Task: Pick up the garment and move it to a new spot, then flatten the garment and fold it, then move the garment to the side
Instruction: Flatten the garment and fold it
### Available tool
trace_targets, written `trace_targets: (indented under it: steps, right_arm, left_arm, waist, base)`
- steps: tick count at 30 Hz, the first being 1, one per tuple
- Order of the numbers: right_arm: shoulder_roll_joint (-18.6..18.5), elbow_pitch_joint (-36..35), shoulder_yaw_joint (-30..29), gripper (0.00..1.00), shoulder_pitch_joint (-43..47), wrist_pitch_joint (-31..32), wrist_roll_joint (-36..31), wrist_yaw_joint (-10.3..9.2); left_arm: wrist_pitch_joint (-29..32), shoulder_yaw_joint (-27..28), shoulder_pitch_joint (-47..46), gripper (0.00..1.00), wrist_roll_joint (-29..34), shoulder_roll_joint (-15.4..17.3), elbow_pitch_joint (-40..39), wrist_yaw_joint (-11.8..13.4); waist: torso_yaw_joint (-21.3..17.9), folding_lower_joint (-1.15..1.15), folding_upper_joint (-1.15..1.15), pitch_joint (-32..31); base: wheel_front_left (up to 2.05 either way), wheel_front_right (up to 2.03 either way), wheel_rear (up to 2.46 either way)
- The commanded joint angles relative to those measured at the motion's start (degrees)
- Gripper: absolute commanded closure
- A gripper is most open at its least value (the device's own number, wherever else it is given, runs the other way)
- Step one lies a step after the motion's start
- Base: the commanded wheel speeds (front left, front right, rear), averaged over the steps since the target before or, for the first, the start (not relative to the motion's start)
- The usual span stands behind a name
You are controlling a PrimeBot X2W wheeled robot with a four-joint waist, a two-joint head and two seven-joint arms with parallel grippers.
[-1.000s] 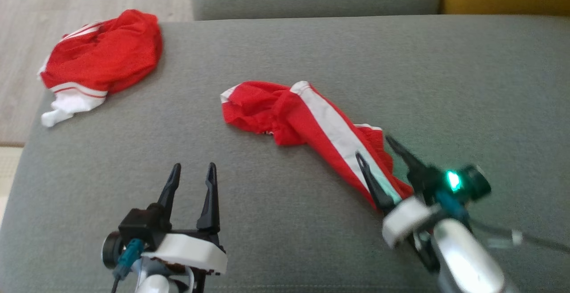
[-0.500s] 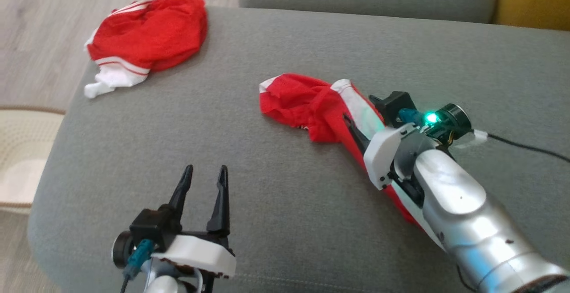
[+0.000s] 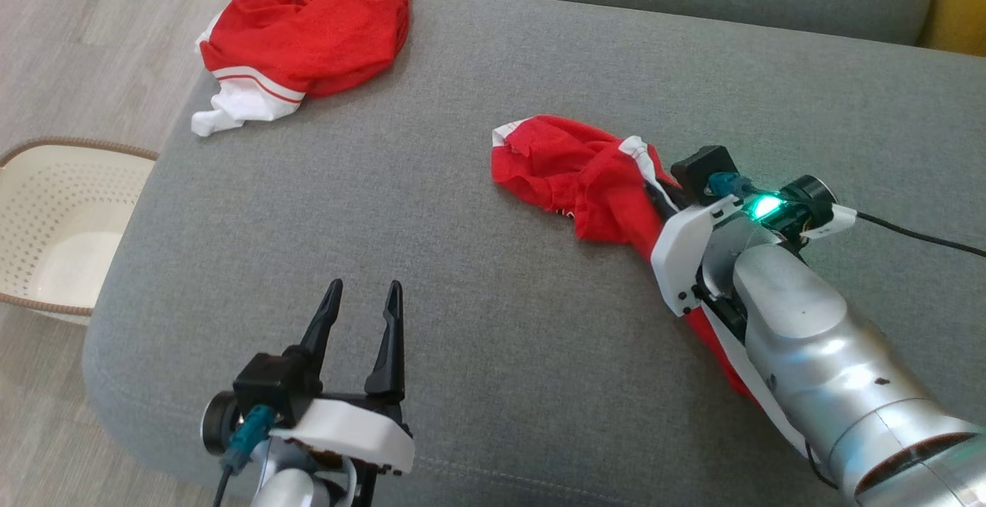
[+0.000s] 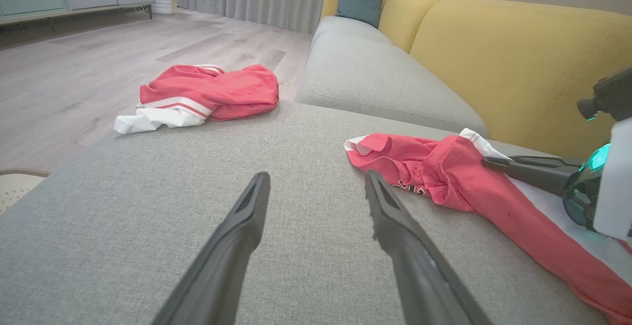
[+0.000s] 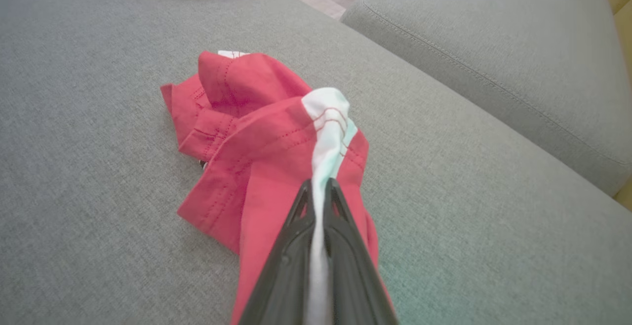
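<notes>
**A:** What does the right tool (image 5: 320, 182) have?

**B:** Its two dark fingers are pinched together on the white stripe (image 5: 328, 117) of the crumpled red fabric garment (image 5: 256, 137). The garment lies on the grey woven sofa cushion (image 3: 462, 260), bunched just ahead of the fingertips and trailing back under the wrist.

**A:** And the left tool (image 3: 363, 287)?

**B:** Its fingers are spread with nothing between them, over the cushion. The garment is ahead and to its right, apart from it.

**A:** Anything else?

**B:** A second red-and-white cloth bundle (image 3: 308, 25) lies far ahead of the left tool, at the cushion's corner. A cream perforated plastic basket (image 3: 46, 222) stands on the floor to its left.
</notes>
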Motion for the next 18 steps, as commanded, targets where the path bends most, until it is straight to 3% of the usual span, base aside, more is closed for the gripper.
trace_targets:
  steps: [1,4,7,8,14,18]
  right_arm:
    - [1.19,-0.98,1.18,1.0,-2.63,-2.37,-0.23,0.42]
    - [1.38,-2.07,3.2,1.0,-2.79,-5.96,-0.05,0.42]
    - [1.42,-7.81,9.64,1.0,-0.8,-8.39,2.77,0.42]
    - [1.42,-7.81,9.64,1.0,-0.8,-8.39,2.77,0.42]
    - [1.44,-17.99,23.45,1.0,2.32,-7.99,8.62,0.42]
    - [1.45,-19.29,28.37,1.0,3.24,-7.01,10.84,0.42]
  left_arm:
    - [-0.71,2.08,-2.39,0.0,-0.3,-0.18,-1.75,0.25]
    - [-0.71,2.54,-2.33,0.0,-0.17,-0.18,-1.77,0.23]
    - [-0.71,3.01,-2.21,0.0,0.02,-0.18,-1.67,0.09]
    - [-0.71,3.01,-2.21,0.0,0.02,-0.18,-1.67,0.09]
    - [-0.71,3.81,-2.11,0.0,0.46,-0.18,-1.8,-0.1]
    - [-0.71,3.91,-2.28,0.0,0.54,-0.18,-1.93,-0.23]
  waist:
    - [0.06,0.0,0.0,0.0]
    - [-0.13,0.0,0.0,-0.12]
    - [-0.36,0.0,0.0,-0.36]
    - [-0.36,0.0,0.0,-0.36]
    - [-1.18,0.0,0.0,-0.3]
    - [-1.24,0.0,0.0,0.08]
  base:
    - [0.0,0.0,0.0]
    - [0.0,0.0,0.0]
    - [0.0,0.0,0.0]
    - [0.0,0.0,0.0]
    - [0.0,0.0,0.0]
    - [0.0,0.0,0.0]
